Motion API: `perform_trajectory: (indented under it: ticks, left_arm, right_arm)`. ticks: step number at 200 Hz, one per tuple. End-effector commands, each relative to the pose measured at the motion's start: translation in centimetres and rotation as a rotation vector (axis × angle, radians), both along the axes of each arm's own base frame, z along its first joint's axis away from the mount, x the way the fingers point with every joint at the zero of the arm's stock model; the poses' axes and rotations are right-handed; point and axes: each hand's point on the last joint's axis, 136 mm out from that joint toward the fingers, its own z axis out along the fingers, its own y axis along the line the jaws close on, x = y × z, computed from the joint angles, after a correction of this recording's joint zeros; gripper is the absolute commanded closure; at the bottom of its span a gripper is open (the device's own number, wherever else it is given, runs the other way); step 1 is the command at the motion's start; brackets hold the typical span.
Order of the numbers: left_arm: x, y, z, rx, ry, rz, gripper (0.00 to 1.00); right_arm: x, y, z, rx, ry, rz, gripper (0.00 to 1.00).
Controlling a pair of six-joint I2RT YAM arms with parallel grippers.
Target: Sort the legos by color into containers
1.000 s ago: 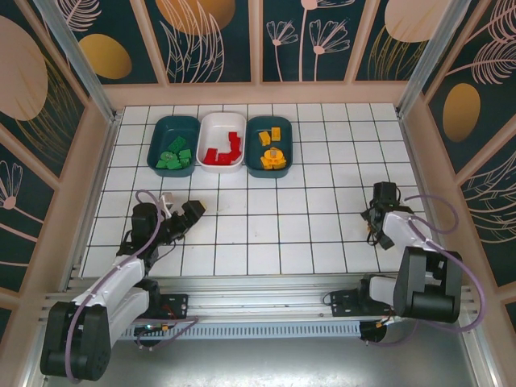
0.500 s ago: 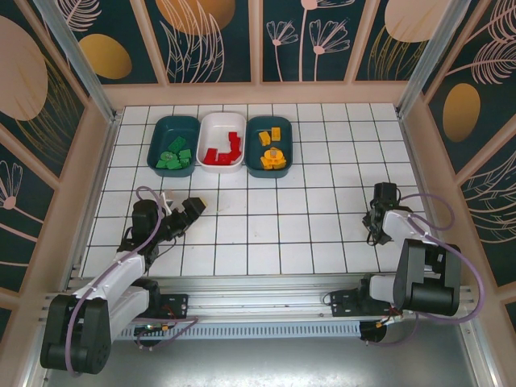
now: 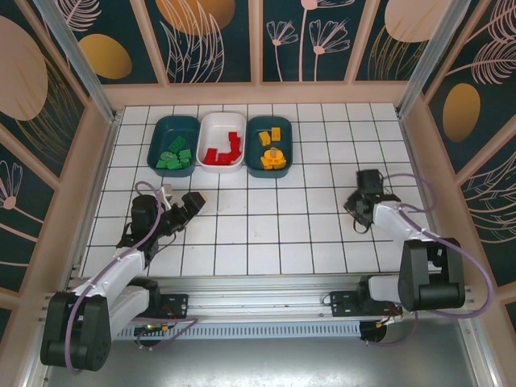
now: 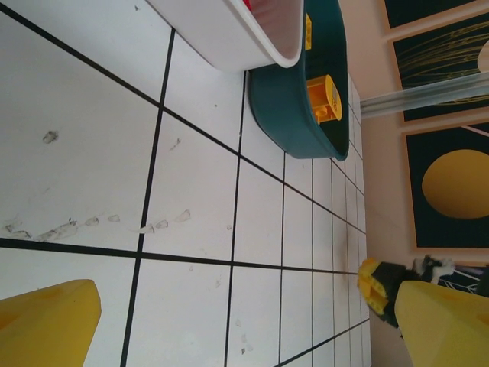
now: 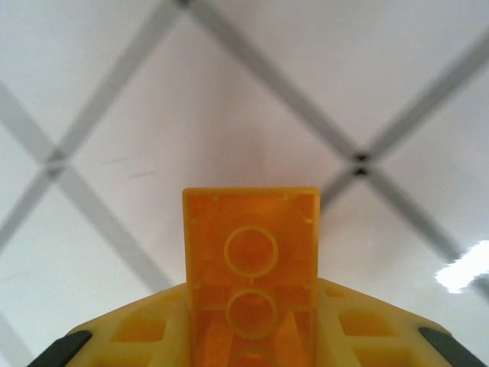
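One orange lego (image 5: 250, 256), circles on face, clenched in right pincer (image 5: 250, 336); left pincer (image 4: 244, 325) released.

1. This is a robotics lab test cell: a left arm (image 3: 121, 270) and a right arm (image 3: 407, 234) are bolted to an aluminium rail (image 3: 258, 305) at 6 o'clock in the top view.
2. A slotted cable duct (image 3: 266, 329) runs just below that rail.
3. The table (image 3: 322, 161) is a white gridded work surface, boxed in at 9, 12 and 3 o'clock.
4. The walls (image 3: 214, 40) are printed panels of leaves and gold discs in pale frames, like a staged backdrop.
5. Bare metal posts (image 3: 76, 60) rise at 10 and 2 o'clock.
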Motion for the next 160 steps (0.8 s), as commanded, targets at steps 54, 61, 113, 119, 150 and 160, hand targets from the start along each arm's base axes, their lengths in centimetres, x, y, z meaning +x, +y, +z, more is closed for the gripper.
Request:
perform_trajectory:
  ticks: [54, 61, 113, 119, 150, 160]
  left_arm:
    - [1.1, -0.8, -0.7, -0.004, 0.038, -0.033, 0.01]
    - [1.2, -0.8, -0.8, -0.003, 0.044, -0.038, 0.02]
    - [1.3, -0.7, -0.5, 0.022, 0.056, -0.036, 0.01]
    - [1.3, -0.6, -0.5, 0.027, 0.061, -0.036, 0.02]
    - [1.4, -0.5, 0.0, 0.038, 0.068, -0.031, 0.02]
    - [1.5, -0.3, 0.2, 0.049, 0.071, -0.026, 0.02]
  right_arm:
    - [12.5, 19.2, 6.9, -0.078, -0.263, 0.427, 0.75]
    - [13.5, 20.3, 6.9, -0.083, -0.268, 0.446, 0.75]
    - [19.6, 26.6, 6.0, -0.102, -0.278, 0.585, 0.66]
    - [20.0, 26.9, 6.0, -0.107, -0.277, 0.588, 0.59]
    - [20.4, 28.1, 7.9, -0.178, -0.332, 0.574, 0.32]
    - [20.0, 28.3, 9.4, -0.21, -0.363, 0.54, 0.28]
